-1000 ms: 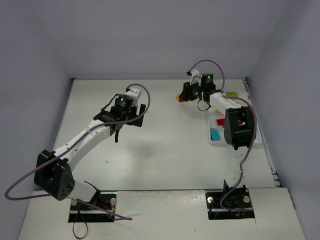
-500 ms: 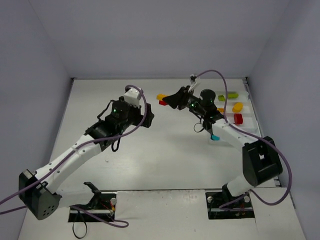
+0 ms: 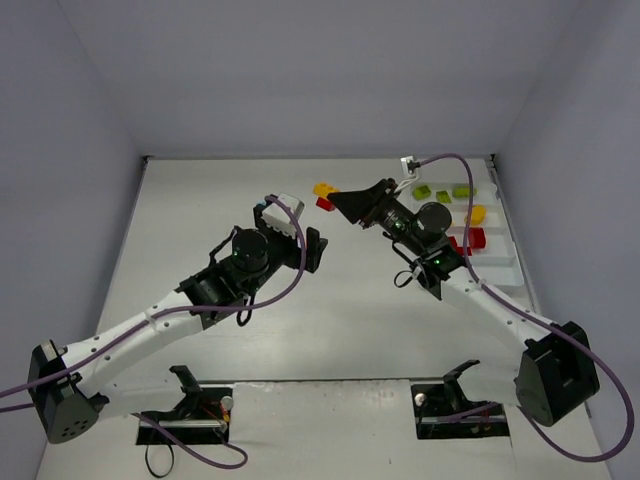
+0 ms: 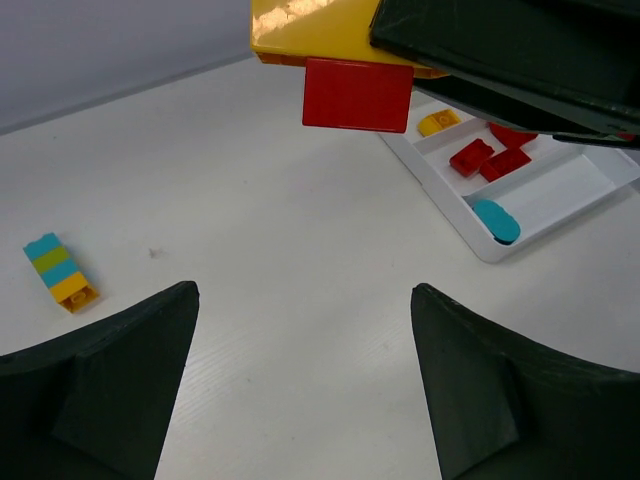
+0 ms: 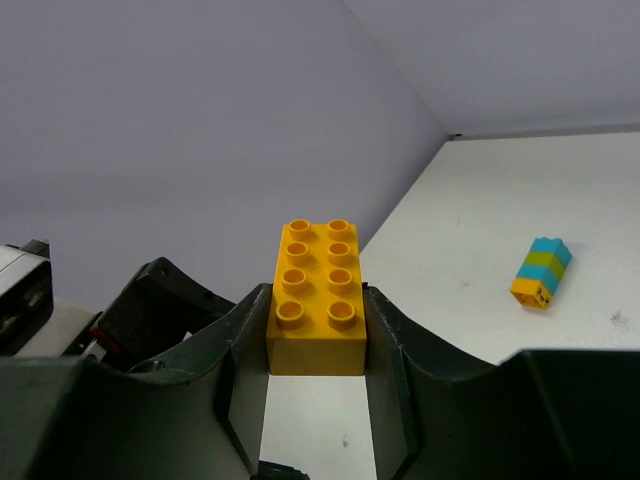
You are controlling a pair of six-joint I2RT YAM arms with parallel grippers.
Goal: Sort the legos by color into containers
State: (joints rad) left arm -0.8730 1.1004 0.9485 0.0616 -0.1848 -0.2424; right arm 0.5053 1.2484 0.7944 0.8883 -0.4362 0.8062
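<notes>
While the overhead view shows only a yellow brick (image 3: 324, 189) and a red brick (image 3: 325, 204) at the tip of the right tool (image 3: 338, 200), raised near the far edge of the bench (image 3: 200, 190), the right wrist view shows its fingers (image 5: 385, 340) clenched on the yellow brick's sides. The left tool (image 4: 303, 300) is released and empty. The tray (image 3: 500, 262) lies along the right edge, holding green bricks (image 3: 422, 193). A cyan brick (image 4: 496, 220) in it shows only from the left wrist. A striped stack (image 5: 541, 271) lies on the bench; from above it cannot be made out.
</notes>
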